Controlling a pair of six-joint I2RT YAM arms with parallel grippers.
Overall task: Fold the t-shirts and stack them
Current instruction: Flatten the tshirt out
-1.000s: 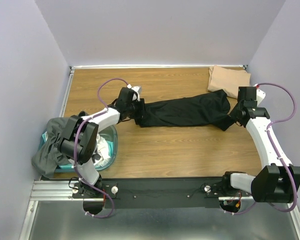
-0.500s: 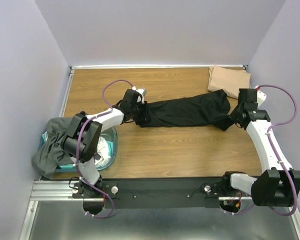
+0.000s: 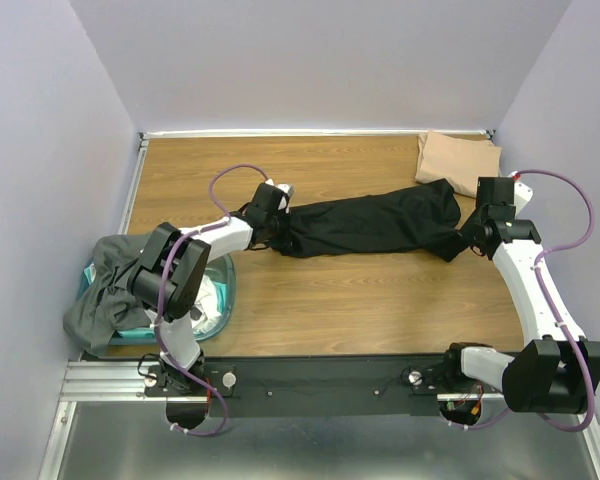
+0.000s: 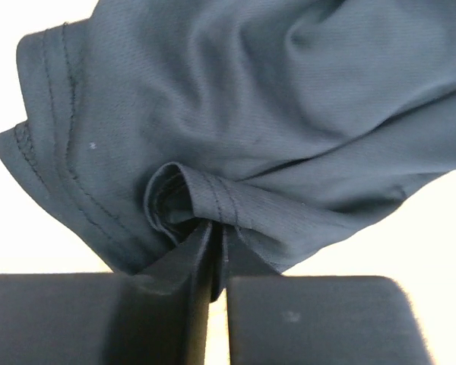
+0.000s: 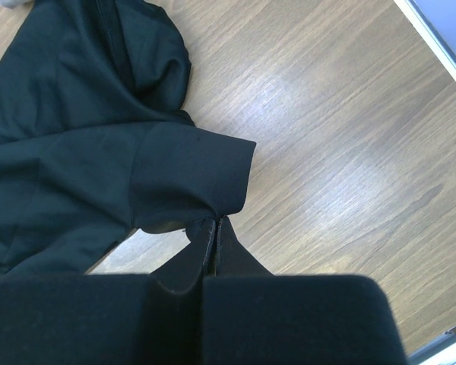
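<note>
Black shirt (image 3: 370, 222): lies pulled out in a long rumpled band across the middle of the table (image 3: 360, 310), left to right, with one of my grippers at each end.

Left end: my left gripper (image 4: 216, 258) has its fingers pressed together on a bunched fold of hem. The double stitching curls into a small roll just above the fingertips, and the rest of the cloth spreads away beyond it.

Right end: my right gripper (image 5: 211, 236) is pinching the edge of what looks like a sleeve. The fingers are closed tight on a thin lip of cloth, with bare wood showing past it toward the table's right edge.

Tan shirt (image 3: 458, 156): folded flat in the table's far right corner, just beside the black shirt's right end (I cannot tell whether the two touch).

Tub (image 3: 227, 288): teal, sits at the table's near left corner, under my left arm and well apart from the black shirt's body.

Grey shirt (image 3: 105, 285): draped over the tub's left rim, hanging out toward the table's left edge.

White shirt (image 3: 208, 302): crumpled inside the tub, partly hidden by my arm.
</note>
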